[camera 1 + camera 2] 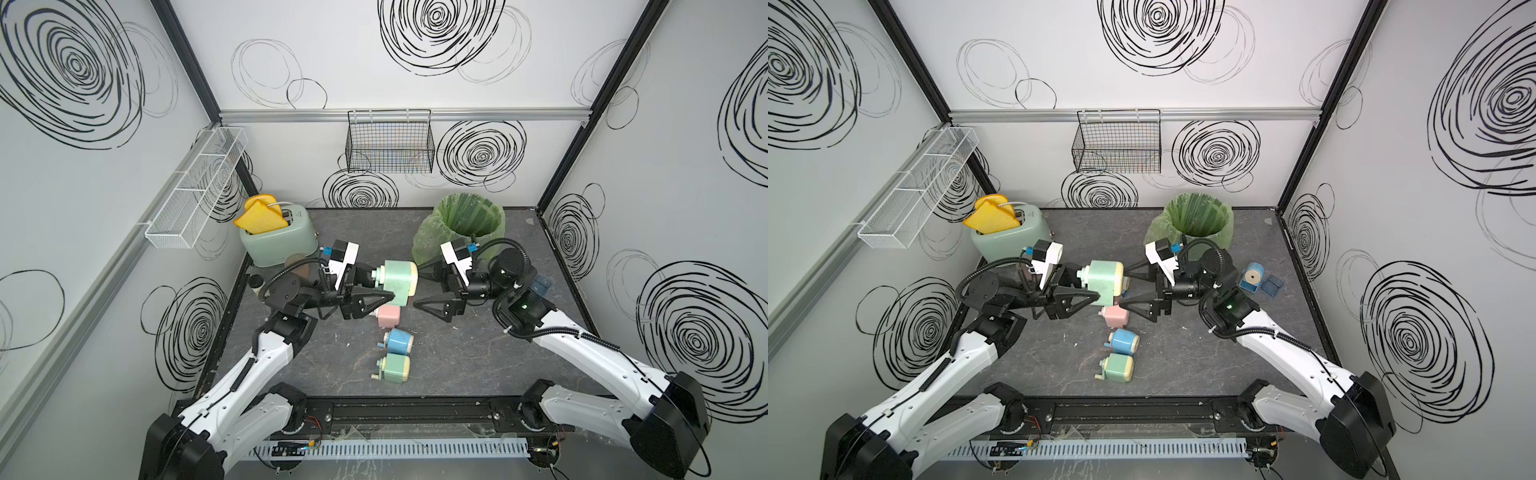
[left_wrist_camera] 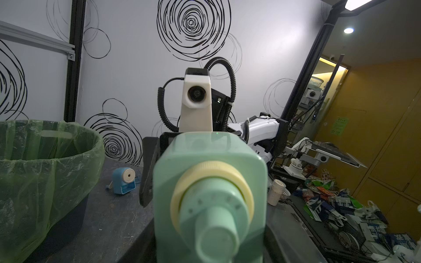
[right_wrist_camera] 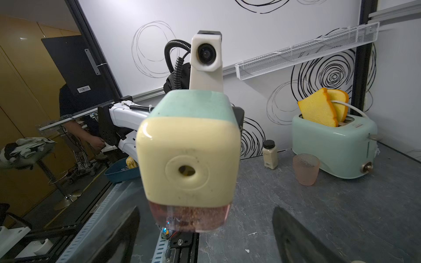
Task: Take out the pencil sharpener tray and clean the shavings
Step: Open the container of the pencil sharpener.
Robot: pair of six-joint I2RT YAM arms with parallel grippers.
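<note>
I have the left gripper (image 1: 380, 282) clamped partway closed on the green sharpener (image 1: 399, 276), held off the table in the middle of the frame in both top views. Its long axis runs left to right across the frame, crank toward the left gripper, cream face toward the right gripper (image 1: 417, 287). That one is spread wide and holds nothing, its tips just beside the cream end. In the right wrist view the pink tray (image 3: 218, 218) sits below the pencil hole, with brown shavings (image 3: 186, 216) inside, so I judge the right arm is nearer to pull it.
</note>
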